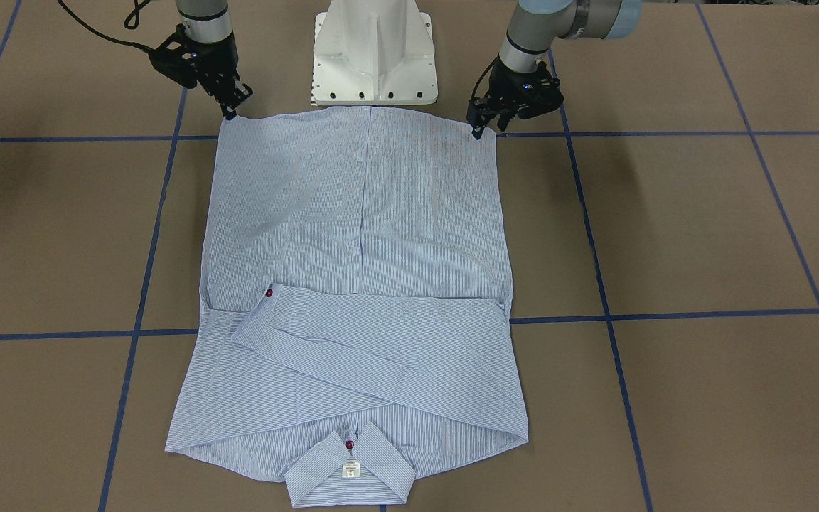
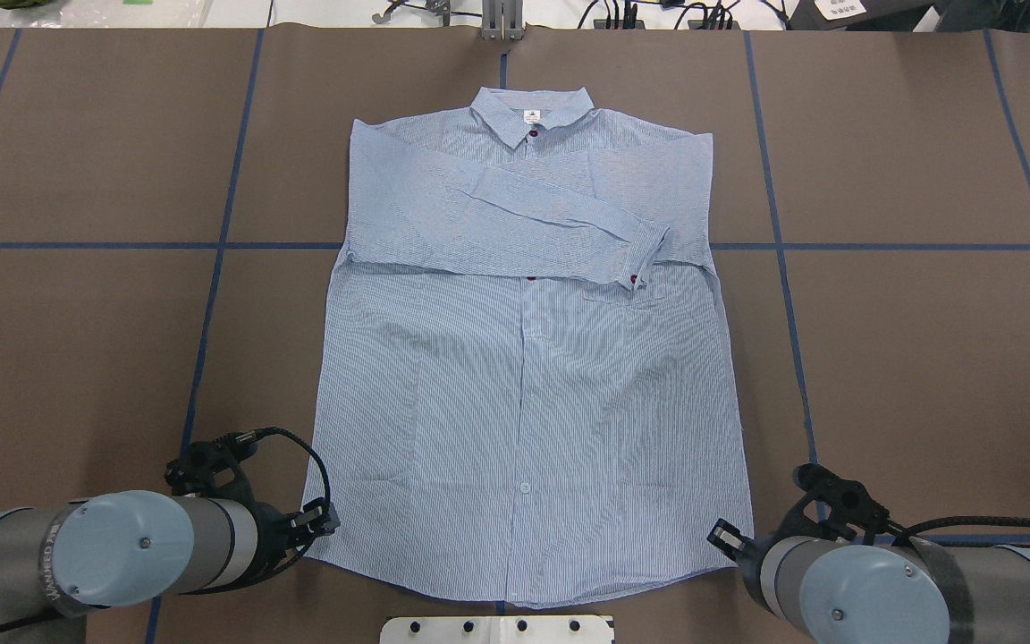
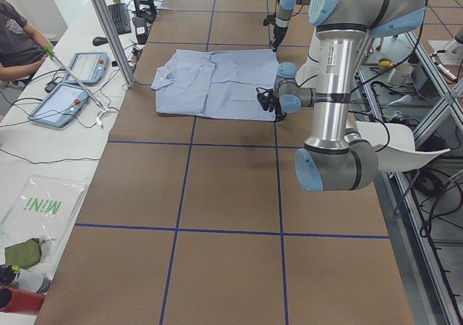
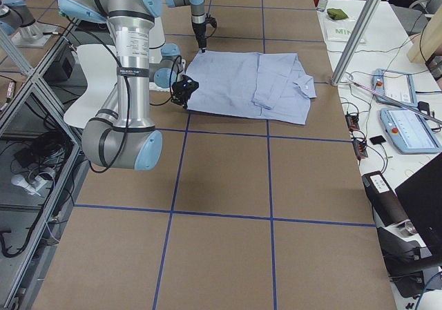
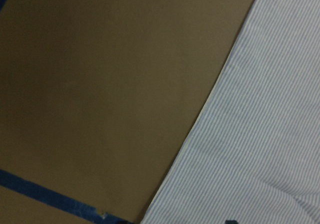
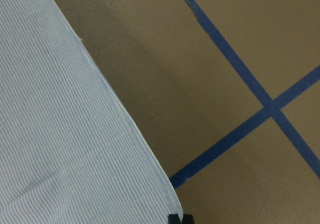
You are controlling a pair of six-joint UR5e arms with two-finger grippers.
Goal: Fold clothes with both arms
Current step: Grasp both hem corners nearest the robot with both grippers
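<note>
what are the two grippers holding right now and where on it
The right gripper is holding a bottom hem corner of the shirt; the left gripper is open and holding nothing yet. The left gripper and right gripper each sit at a bottom hem corner of the shirt, which lies flat.

A brown-covered table (image 2: 926, 358), marked into large squares by blue tape lines (image 2: 77, 243), is carrying a light blue-and-white pinstriped shirt (image 2: 524, 402). The shirt is lying flat and front-up near the middle. Its collar (image 2: 493, 112) is pointing away from the robot and its hem is lying just beside the white pedestal base (image 1: 374, 50), which is standing at the table's near edge. Both sleeves are lying folded across the chest, one over the other, with a cuff (image 2: 649, 255) resting at the top of the chest pocket (image 2: 622, 313).
</note>
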